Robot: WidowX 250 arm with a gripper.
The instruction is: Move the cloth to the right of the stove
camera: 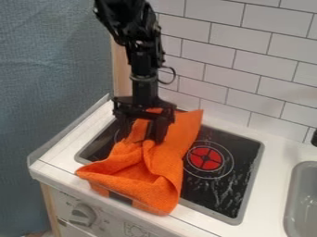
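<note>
Loosely bunched — orange cloth (160,176), on stove (213,192), gripper (142,134) touching it

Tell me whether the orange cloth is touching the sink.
Apart. The camera view shows the orange cloth on the left part of the stovetop, with bare stovetop and white counter between it and the sink.

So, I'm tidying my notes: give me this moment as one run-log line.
gripper: down at cloth, hold unclear | cloth: on stove, reaching past front rim | red burner: uncovered | move: not done
</note>
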